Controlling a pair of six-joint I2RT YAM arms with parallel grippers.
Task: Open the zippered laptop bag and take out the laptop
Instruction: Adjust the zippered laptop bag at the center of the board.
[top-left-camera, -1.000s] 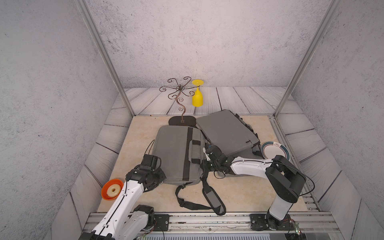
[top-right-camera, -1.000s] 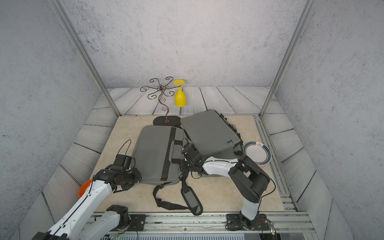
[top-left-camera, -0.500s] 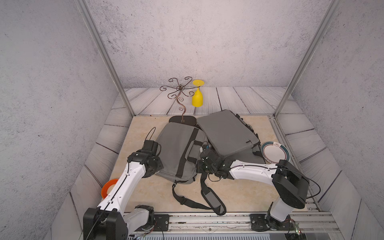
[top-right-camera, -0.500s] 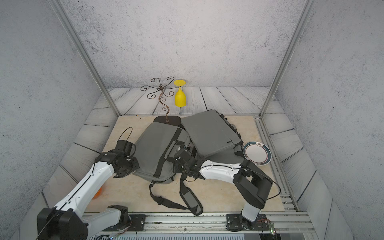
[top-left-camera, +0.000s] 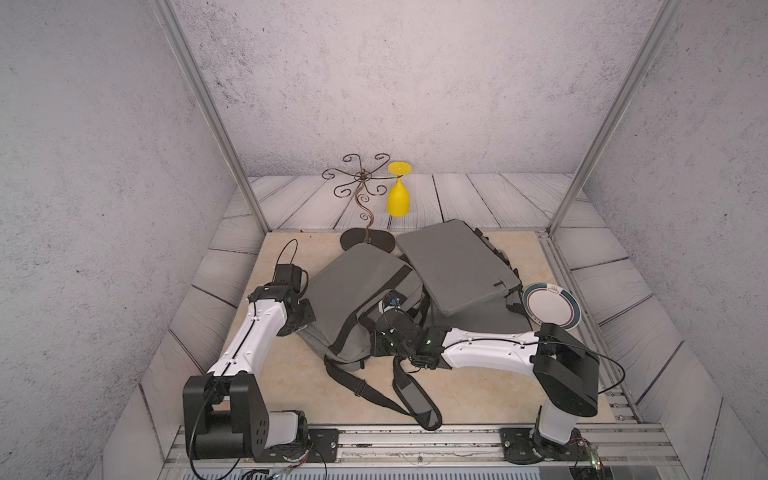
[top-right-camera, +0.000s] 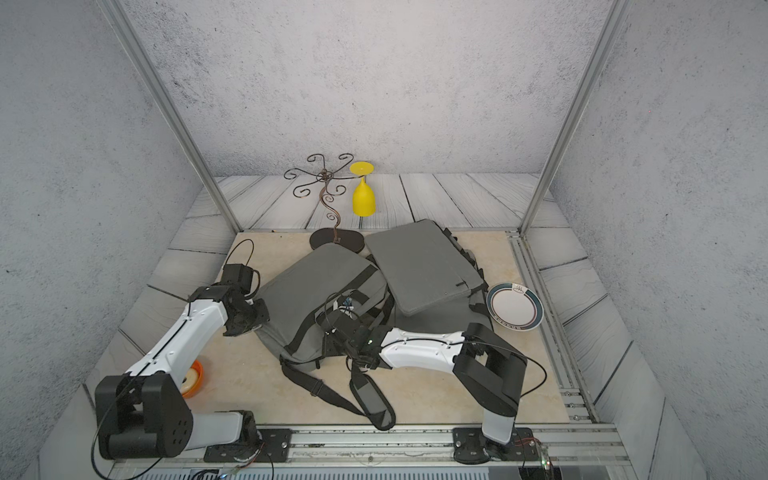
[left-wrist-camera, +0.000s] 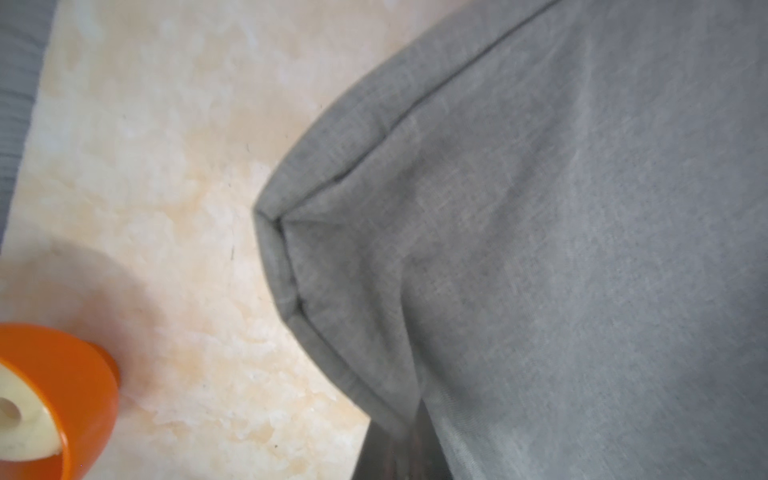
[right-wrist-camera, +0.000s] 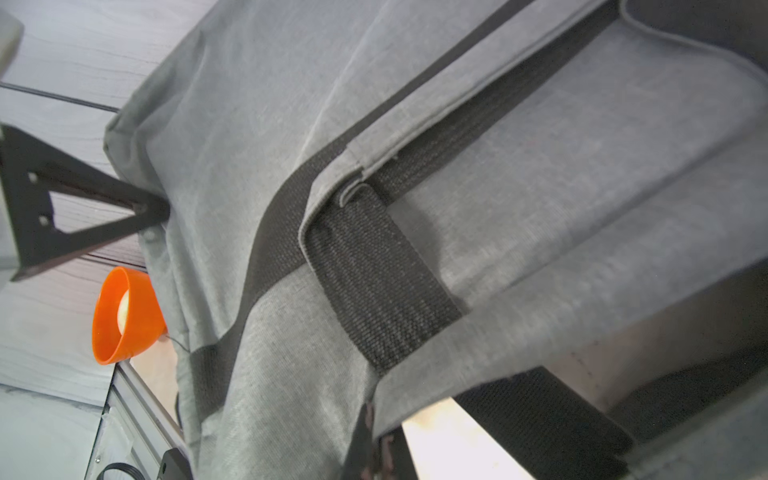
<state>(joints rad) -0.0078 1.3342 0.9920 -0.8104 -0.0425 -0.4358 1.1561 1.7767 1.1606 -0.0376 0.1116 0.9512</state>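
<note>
Here, grey woven laptop bag (top-left-camera: 353, 286), coarse black webbing strap (right-wrist-camera: 374, 282)

I am seeing a grey laptop bag (top-left-camera: 353, 286) with black straps (right-wrist-camera: 374, 282), a yellow goblet (top-left-camera: 399, 201), an orange bowl (left-wrist-camera: 75, 374), a teal-ringed white plate (top-left-camera: 550, 307) and a mottled beige worktop (top-left-camera: 299, 374).

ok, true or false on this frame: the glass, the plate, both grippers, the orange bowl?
1. A yellow glass hangs upside down from the wire stand. True.
2. The plate lies on top of the strapped bag. False: it lies on the table, beside the bags.
3. The left gripper and right gripper are both shut on the strapped bag. True.
4. The orange bowl sits next to the plate. False: it is on the opposite side, by the left arm.
</note>
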